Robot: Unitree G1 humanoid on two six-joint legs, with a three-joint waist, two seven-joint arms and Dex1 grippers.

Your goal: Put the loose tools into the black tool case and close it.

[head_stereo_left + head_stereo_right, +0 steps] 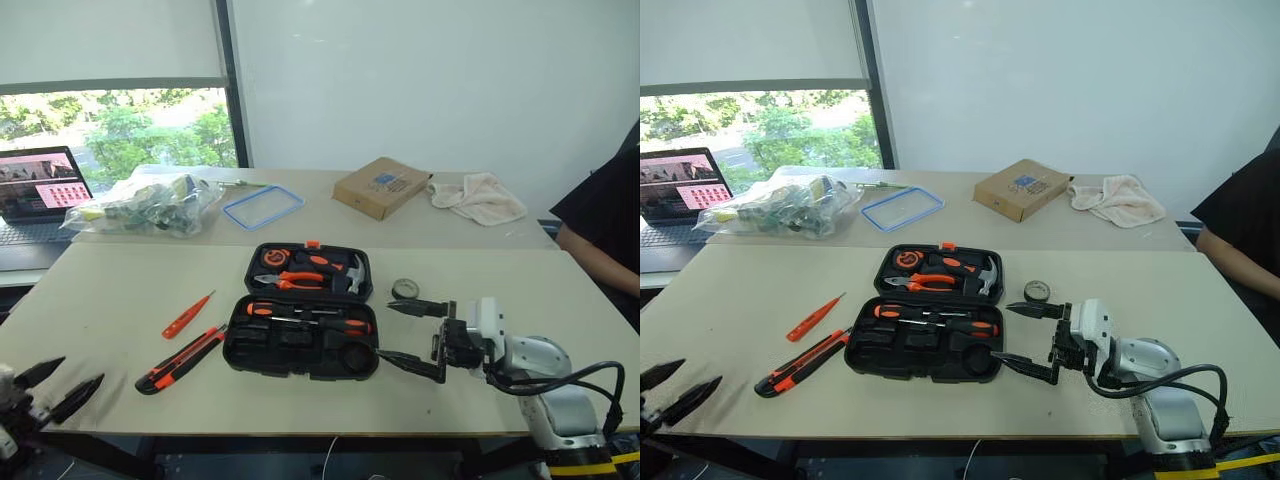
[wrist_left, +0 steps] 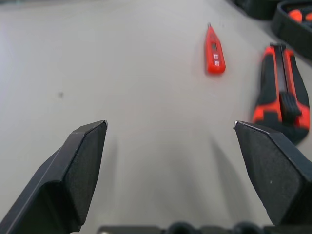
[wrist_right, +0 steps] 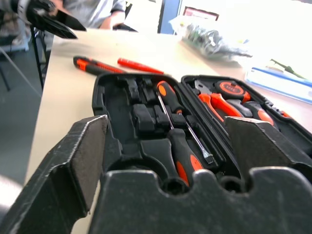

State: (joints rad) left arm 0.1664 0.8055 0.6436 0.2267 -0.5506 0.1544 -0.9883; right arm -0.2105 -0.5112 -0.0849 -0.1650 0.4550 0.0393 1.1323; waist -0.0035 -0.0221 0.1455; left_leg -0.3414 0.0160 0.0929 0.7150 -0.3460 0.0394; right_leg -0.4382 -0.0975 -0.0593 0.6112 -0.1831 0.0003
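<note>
Left eye view, lower left corner: the left gripper (image 1: 60, 385) hangs at the edge of the pale counter (image 1: 120, 290) with its two black fingers spread apart and nothing between them. Right of it, left of centre, a slim all-orange voltage tester pen (image 1: 187, 315) lies slanted on the counter, and just below it lies the black-and-orange utility knife (image 1: 181, 359), also slanted, its upper end close to the case. At centre sits the flat black plastic tool case (image 1: 303, 320), lid open; two orange-and-black-handled screwdrivers (image 1: 310, 316) rest in slots of its near half, while orange-handled pliers (image 1: 287, 282) and a steel-headed hammer (image 1: 350, 273) fill the far half. Just right of the case's far half lies a small dark tape roll (image 1: 405, 289). Below it, at lower right, the right gripper (image 1: 384, 332) points toward the case's right edge, fingers wide apart and empty. A brown cardboard box (image 1: 382, 187) stands at the upper right.
</note>
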